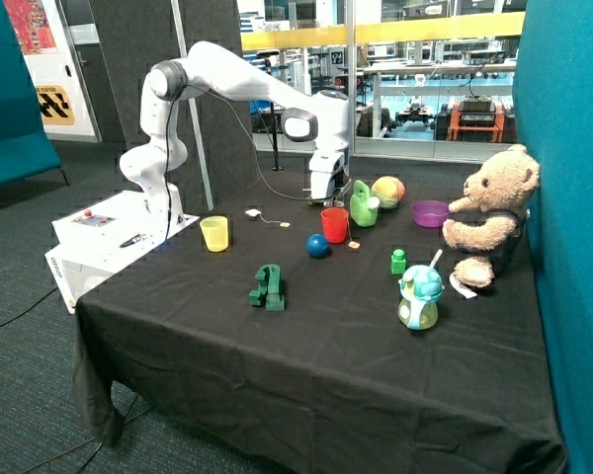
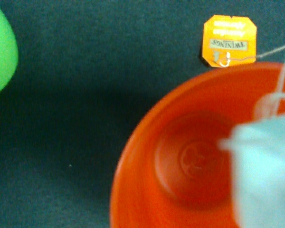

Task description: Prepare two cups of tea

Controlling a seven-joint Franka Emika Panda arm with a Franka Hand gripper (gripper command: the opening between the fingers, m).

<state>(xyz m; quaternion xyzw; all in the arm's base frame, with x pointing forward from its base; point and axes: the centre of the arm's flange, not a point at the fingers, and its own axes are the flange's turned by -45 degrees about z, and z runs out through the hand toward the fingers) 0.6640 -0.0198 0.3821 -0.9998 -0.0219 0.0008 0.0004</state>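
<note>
Counter (image 1: 227, 365) w/ black cloth fills most of the outside view. The white Franka arm (image 1: 227, 84) reaches from its base at centre-left of the frame to the middle. Its end effector (image 1: 328, 193) hangs right above the red cup (image 1: 334, 224), approx. in the frame centre; whether the fingers are spread or pressed together I cannot tell.

At the right edge sits a teddy bear (image 1: 489, 212), the purple bowl (image 1: 431, 212) just beside its paw. The light-green watering can (image 1: 364, 204) stands near the red cup, a ball w/ several colours (image 1: 387, 190) behind it. The yellow cup (image 1: 215, 233) stands apart, centre-left.

In the wrist view a white tea bag (image 2: 263, 171) is at the lower right, over the red cup's opening; its string goes over the rim to the orange tag (image 2: 229, 41), which lies on the cloth at upper right. The second tea bag (image 1: 253, 212) lies on the counter between the two cups, not in a cup.

Smaller: green block toy (image 1: 268, 288), blue ball (image 1: 318, 246).
</note>
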